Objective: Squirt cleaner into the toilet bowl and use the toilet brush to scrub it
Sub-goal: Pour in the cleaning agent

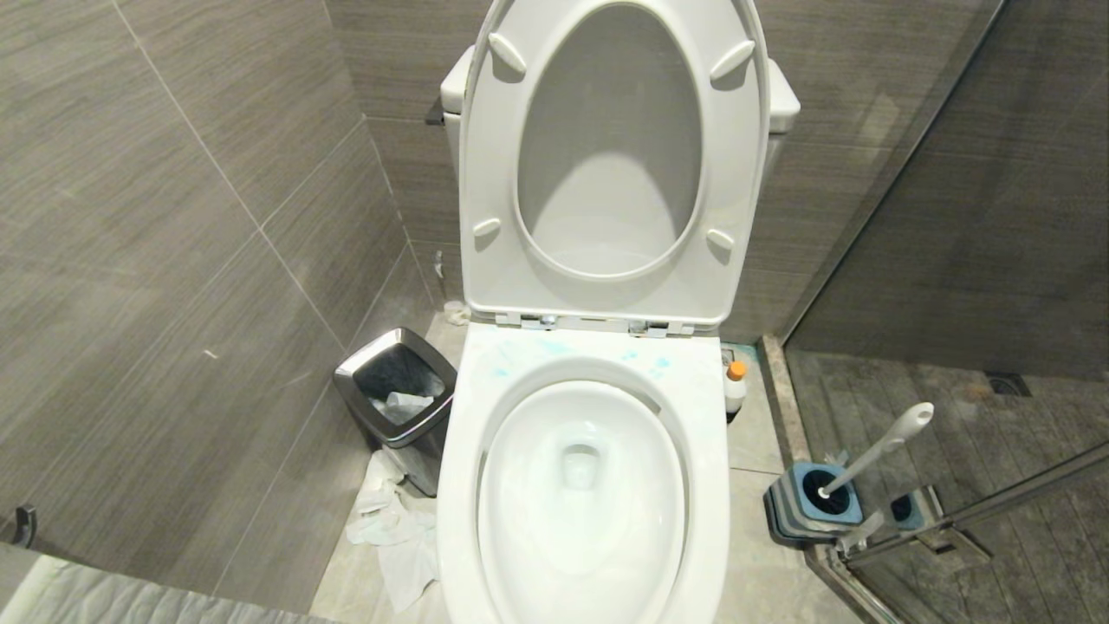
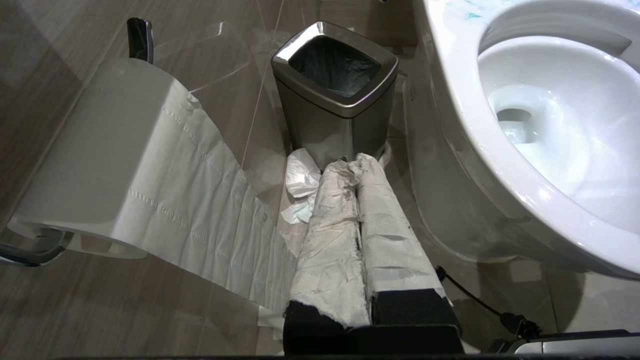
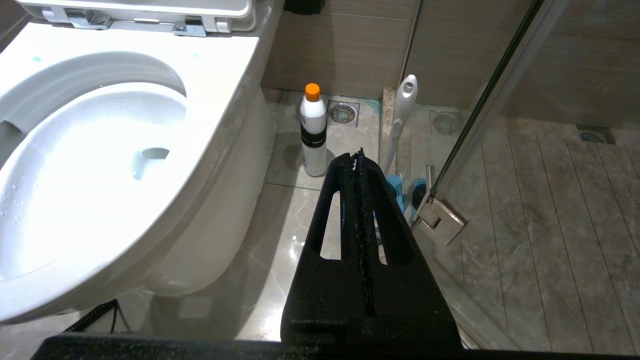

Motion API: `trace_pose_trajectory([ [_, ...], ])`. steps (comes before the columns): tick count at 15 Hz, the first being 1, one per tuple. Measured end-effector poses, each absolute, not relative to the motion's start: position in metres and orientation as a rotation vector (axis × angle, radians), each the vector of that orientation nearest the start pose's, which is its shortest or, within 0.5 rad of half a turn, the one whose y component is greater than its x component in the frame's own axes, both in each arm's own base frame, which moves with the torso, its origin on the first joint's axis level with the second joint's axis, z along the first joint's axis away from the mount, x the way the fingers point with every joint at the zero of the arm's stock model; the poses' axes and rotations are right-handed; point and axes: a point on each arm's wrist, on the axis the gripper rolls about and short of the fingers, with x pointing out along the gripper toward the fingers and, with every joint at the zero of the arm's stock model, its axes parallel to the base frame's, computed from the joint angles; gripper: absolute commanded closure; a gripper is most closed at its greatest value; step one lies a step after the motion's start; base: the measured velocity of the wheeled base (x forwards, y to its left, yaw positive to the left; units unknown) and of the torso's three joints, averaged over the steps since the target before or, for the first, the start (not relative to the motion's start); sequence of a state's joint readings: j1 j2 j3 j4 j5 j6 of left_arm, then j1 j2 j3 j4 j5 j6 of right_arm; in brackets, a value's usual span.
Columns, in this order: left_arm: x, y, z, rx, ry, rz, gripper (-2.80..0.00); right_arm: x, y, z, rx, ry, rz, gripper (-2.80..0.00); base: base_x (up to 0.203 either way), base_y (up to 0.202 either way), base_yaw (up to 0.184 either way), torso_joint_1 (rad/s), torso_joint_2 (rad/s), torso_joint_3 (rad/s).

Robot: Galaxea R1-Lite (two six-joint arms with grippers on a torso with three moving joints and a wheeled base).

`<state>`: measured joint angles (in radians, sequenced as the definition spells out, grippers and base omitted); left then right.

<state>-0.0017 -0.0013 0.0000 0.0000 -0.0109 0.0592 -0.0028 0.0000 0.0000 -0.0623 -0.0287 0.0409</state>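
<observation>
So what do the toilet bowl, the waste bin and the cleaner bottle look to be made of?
Toilet bowl: glossy white ceramic, judging by its hard, bright highlights. Waste bin: dark body with a polished rim that mirrors the light, probably steel. Cleaner bottle: matte white with an orange cap and a dark label band, likely plastic, though the look leaves that open.

In the head view the toilet bowl (image 1: 582, 485) runs off the bottom edge and its raised lid (image 1: 611, 165) off the top, while the bowl's rim hides all of the cleaner bottle (image 1: 736, 387) but its orange cap and shoulder. The toilet brush (image 1: 875, 455) shows only its white handle, the head sunk out of sight in the blue and grey holder (image 1: 810, 503). In the left wrist view the paper roll (image 2: 95, 165) covers most of its chrome holder.
</observation>
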Motion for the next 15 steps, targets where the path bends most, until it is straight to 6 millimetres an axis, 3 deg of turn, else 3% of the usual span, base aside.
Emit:
trace_pose_trajectory([
  [15, -0.0229, 0.0000, 0.0756, 0.011, -0.003, -0.004, 0.00, -0.0230, -0.0006, 0.0818, 0.042, -0.063, -0.029, 0.00, 0.000, 0.000, 0.000, 0.000, 0.00, -0.003],
])
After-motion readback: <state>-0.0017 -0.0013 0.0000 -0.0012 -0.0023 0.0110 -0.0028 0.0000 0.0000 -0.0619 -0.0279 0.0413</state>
